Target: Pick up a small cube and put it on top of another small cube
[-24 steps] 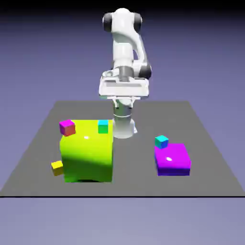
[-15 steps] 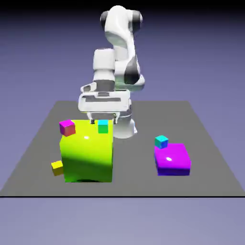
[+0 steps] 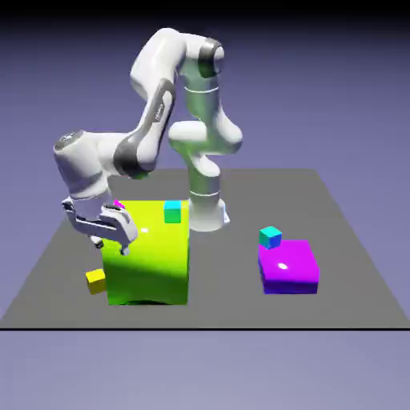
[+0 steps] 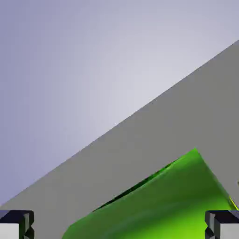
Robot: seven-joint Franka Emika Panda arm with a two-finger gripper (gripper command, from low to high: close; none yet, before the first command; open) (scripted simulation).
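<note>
Exterior view: the gripper [image 3: 110,247] has swung left to the lime-green block's top left corner, nearly hiding the magenta cube; picking looks next. One yellow, one magenta, two teal cubes [image 3: 172,212], two blocks [image 3: 290,267].

Hand view: fingertips [image 4: 218,224] wide apart, nothing held; one green block.

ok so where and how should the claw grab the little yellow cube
I'd pinch the yellow cube by two opposite upright faces, coming down from above: its top is uncovered and its shape is plain and boxy. The lime-green block stands close on the exterior view's right, so I'd turn the open claw to keep both fingers off that block.
</note>
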